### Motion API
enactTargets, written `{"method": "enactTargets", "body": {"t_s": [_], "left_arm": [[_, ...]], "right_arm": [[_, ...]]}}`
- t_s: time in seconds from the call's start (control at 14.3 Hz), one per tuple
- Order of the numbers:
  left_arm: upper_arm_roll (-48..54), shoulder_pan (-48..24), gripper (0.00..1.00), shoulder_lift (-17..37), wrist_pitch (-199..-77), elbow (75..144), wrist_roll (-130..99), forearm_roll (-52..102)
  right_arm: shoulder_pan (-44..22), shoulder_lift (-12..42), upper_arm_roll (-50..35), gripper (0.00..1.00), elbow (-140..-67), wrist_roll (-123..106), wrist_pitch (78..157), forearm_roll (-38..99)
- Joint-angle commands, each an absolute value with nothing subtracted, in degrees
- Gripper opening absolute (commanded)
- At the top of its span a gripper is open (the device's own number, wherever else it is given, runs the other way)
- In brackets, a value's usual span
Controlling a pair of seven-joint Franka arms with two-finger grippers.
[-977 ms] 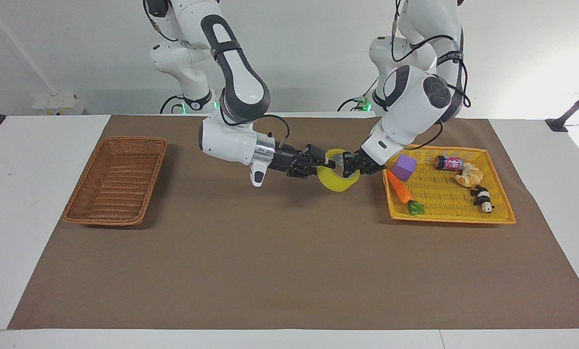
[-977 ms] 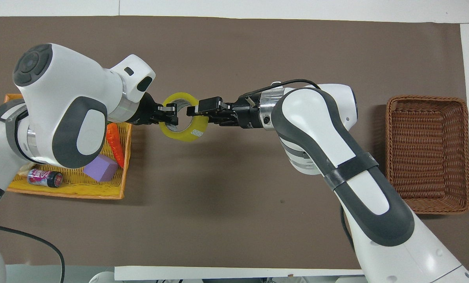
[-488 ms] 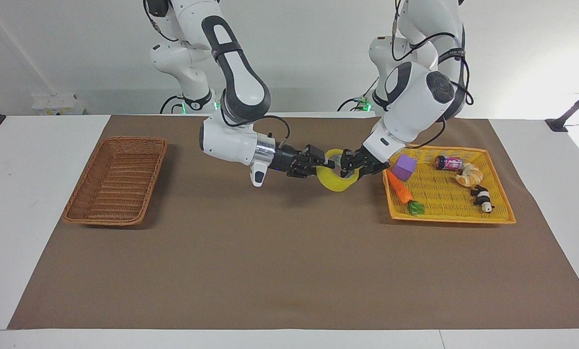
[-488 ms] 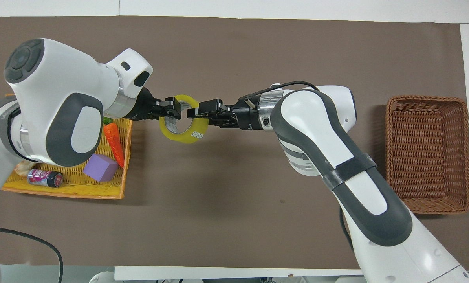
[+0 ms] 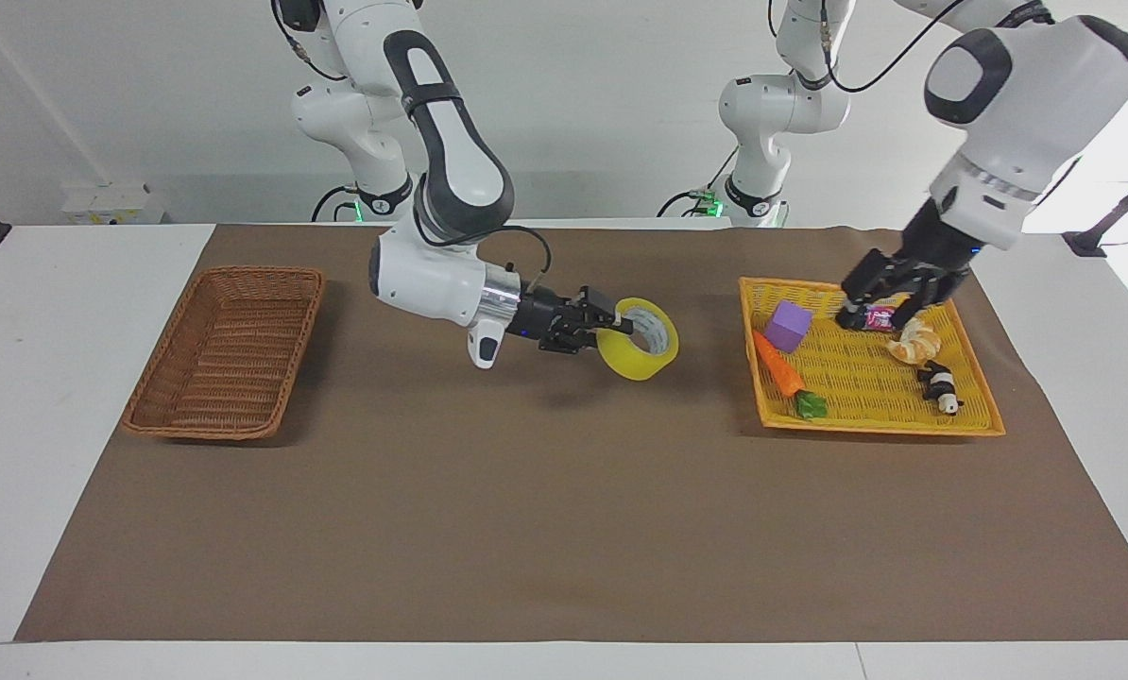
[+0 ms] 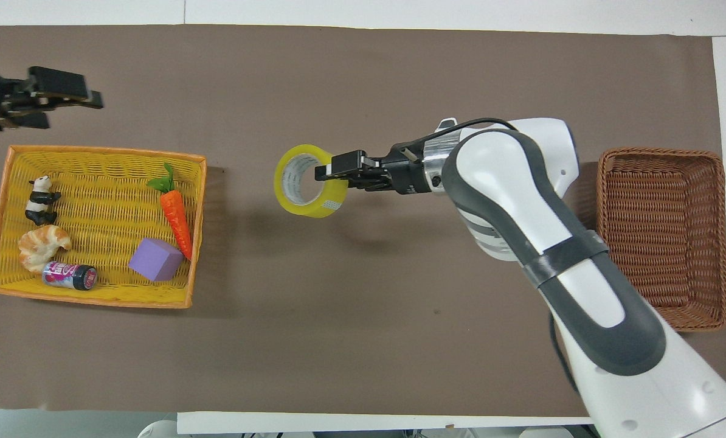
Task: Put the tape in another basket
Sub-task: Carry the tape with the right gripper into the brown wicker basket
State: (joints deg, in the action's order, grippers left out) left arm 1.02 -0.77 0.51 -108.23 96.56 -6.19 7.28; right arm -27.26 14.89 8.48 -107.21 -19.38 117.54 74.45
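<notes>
Clamped on the tape [image 5: 638, 338], right gripper [image 5: 609, 327] hangs mid-mat; at three o'clock, left gripper [image 5: 883, 307] spreads open above the yellow tray [image 5: 880, 427].

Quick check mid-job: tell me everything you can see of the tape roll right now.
The tape is a wide roll of translucent yellow packing tape with a white-grey inner core. It hangs in the air over the brown mat, tilted on edge with its hole facing sideways, between the two baskets. The right claw is shut on its wall, one finger through the hole. Nothing else touches it.
</notes>
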Motion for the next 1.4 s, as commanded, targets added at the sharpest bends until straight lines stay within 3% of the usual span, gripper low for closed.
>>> {"method": "enactTargets", "body": {"t_s": [0.0, 0.14, 0.35, 0.63, 0.84, 1.33], "left_arm": [[1.8, 6.1, 1.0, 0.4, -106.4, 97.3, 1.2, -0.1], [1.8, 10.2, 1.0, 0.4, -106.3, 97.4, 5.1, -0.2], [1.8, 10.1, 1.0, 0.1, -106.2, 97.5, 4.9, -0.2], [2.0, 9.6, 1.0, 0.0, -106.0, 97.6, 4.9, -0.2], [2.0, 9.7, 1.0, 0.0, -106.0, 97.6, 4.9, -0.2], [2.5, 9.0, 1.0, 0.0, -106.6, 97.6, 4.9, -0.3]], "right_arm": [[-16.1, 11.1, 8.2, 0.0, -107.9, -20.7, 106.3, 67.4], [-6.1, 9.8, 8.2, 0.0, -107.6, -22.3, 96.7, 61.4], [10.1, 9.6, 8.3, 0.0, -107.3, -30.0, 85.6, 53.4], [25.3, 12.5, 8.2, 0.0, -103.8, -42.2, 80.8, 41.2], [29.1, 18.4, 8.2, 0.0, -98.4, -50.8, 79.1, 36.0], [30.8, 19.5, 8.2, 0.0, -103.9, -59.0, 83.2, 32.8]]}}
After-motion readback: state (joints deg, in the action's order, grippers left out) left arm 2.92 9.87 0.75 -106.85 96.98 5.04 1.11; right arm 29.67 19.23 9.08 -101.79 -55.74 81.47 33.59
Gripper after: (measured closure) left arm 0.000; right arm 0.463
